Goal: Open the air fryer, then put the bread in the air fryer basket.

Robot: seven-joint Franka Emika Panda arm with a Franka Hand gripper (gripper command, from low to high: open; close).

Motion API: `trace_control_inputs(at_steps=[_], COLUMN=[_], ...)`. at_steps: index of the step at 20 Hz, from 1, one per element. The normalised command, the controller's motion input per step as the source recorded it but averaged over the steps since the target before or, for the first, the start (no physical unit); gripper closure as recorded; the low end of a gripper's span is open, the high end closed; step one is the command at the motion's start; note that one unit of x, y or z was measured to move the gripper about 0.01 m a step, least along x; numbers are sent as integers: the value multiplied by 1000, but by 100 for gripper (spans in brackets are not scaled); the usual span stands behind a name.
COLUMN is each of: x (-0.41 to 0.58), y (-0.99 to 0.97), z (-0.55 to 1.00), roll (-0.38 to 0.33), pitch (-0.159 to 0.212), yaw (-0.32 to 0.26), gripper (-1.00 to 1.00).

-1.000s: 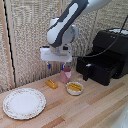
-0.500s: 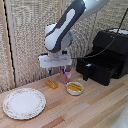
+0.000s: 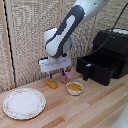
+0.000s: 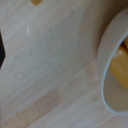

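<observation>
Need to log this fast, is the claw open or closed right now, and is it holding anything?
Claw: open, holding nothing; it hangs over the wooden table with the bread just below its fingers.

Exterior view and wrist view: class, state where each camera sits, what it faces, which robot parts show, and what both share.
Exterior view: off the arm, above the wooden table, facing the air fryer, bread, plate; the arm and gripper show.
Wrist view: on the wrist, looking down at the tabletop; a dark bit of the gripper shows at the left edge.
Shared: the white bowl of yellow food, and the table.
</observation>
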Motion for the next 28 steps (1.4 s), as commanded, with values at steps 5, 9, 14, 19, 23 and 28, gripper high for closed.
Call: trace_control_inputs(at_steps=[5,9,14,19,23,28], x=[613,542,277,85,65,0], y=[-74,-16,0,0,0,0], z=[-168,-174,-206,-186,-108,-2], roll=[-1,-6,0,-48,-34,0], pitch=[1,18,59,77,33,0], yaw=[151,151,140,91,43,9], gripper=[-100,-100,-100,-100,100,100])
